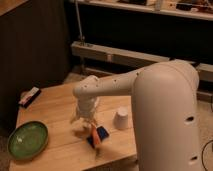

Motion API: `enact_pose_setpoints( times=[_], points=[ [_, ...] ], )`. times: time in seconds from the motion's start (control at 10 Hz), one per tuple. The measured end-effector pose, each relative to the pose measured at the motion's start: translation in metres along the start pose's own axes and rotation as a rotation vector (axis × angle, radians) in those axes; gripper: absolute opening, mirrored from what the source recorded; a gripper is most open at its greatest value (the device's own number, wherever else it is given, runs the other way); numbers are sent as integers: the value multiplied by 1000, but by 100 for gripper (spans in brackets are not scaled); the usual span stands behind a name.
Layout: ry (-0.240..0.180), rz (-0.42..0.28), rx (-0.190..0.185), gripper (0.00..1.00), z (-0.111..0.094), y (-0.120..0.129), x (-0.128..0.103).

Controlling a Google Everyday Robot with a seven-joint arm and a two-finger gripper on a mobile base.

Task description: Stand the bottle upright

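My gripper [83, 119] hangs from the white arm and points down at the middle of the wooden table [55, 107], close above or on its top. The small whitish bottle does not show apart from the gripper; it is hidden behind the wrist or lost against it. The white tapered cup [121, 118] stands upside down just right of the gripper. An orange object [97, 136] and a blue one lie just in front of the gripper.
A green plate [27, 140] sits at the table's front left corner. A flat white-and-dark box [30, 96] lies at the far left edge. My large white arm [165, 110] covers the table's right side. A dark wall and a metal rail stand behind.
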Motion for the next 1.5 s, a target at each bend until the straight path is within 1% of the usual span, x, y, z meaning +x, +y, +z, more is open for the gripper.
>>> enact_pose_setpoints(
  times=[0.4,0.9,1.5],
  points=[
    [1,-15,1,80,13,4,5],
    [8,-21,19,80,27,7,4],
    [20,-36,68,80,42,7,-1]
  ],
)
